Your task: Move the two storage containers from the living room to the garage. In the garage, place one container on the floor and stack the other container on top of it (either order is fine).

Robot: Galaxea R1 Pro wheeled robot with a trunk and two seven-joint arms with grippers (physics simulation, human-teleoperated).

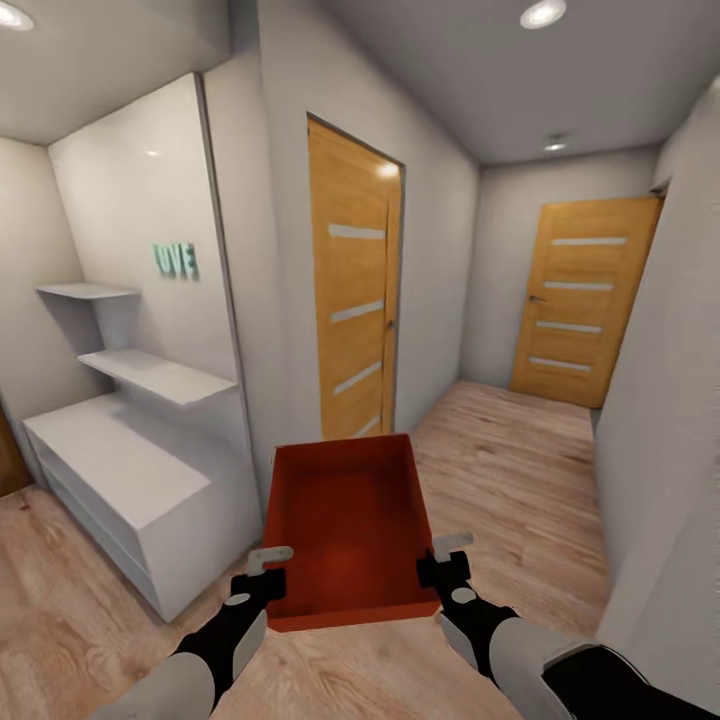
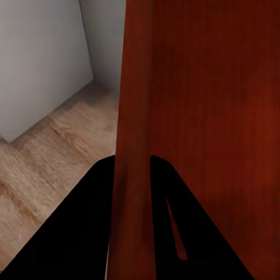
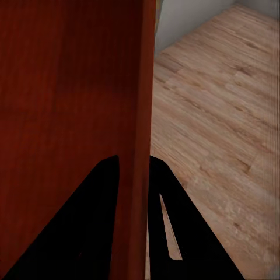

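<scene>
One red-orange open-top storage container (image 1: 350, 525) hangs in front of me above the wood-plank flooring, held between both arms. My left gripper (image 1: 268, 570) is shut on its left wall, and my right gripper (image 1: 445, 560) is shut on its right wall. In the left wrist view the container's wall (image 2: 133, 146) runs between the two dark fingers (image 2: 87, 227). The right wrist view shows the same: the container wall (image 3: 137, 116) sits clamped between the fingers (image 3: 93, 221). The bin is empty inside.
A white low cabinet (image 1: 130, 490) with floating shelves (image 1: 155, 372) stands at the left. A wooden door (image 1: 352, 300) is ahead in the left wall. A corridor of wood flooring (image 1: 510, 450) leads to another wooden door (image 1: 585, 295) at the far end. A grey wall (image 1: 670, 400) bounds the right.
</scene>
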